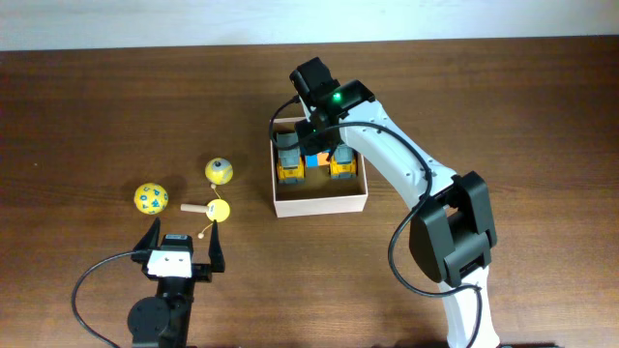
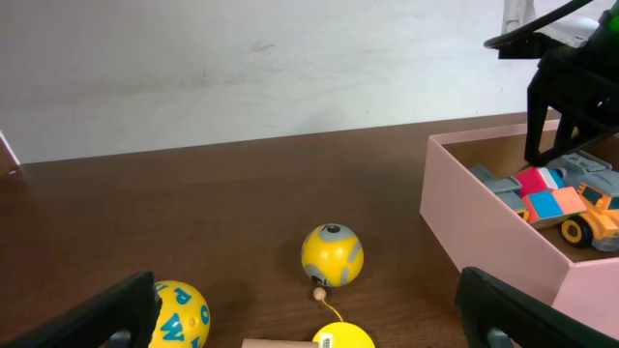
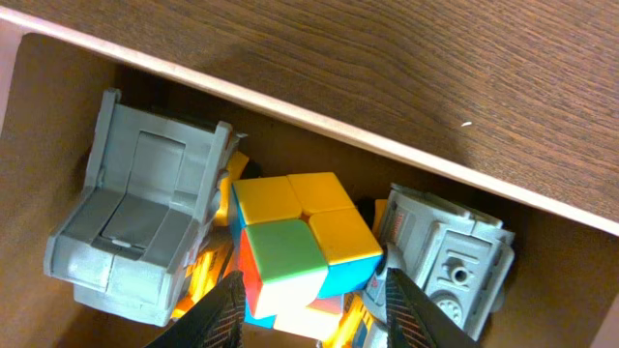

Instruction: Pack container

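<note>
Blue letters on yellow ball (image 2: 179, 314), illegible

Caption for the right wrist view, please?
Right gripper straddles a multicoloured cube between two grey toy trucks inside the container.

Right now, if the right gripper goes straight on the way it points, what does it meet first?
The cube, lying between two trucks in the container. The right gripper points down at it, fingers on either side. Whether they already touch it I cannot tell.

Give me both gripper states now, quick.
left gripper: jaws open, empty.
right gripper: jaws either side of the colour cube inside the container; grip cannot be told.
</note>
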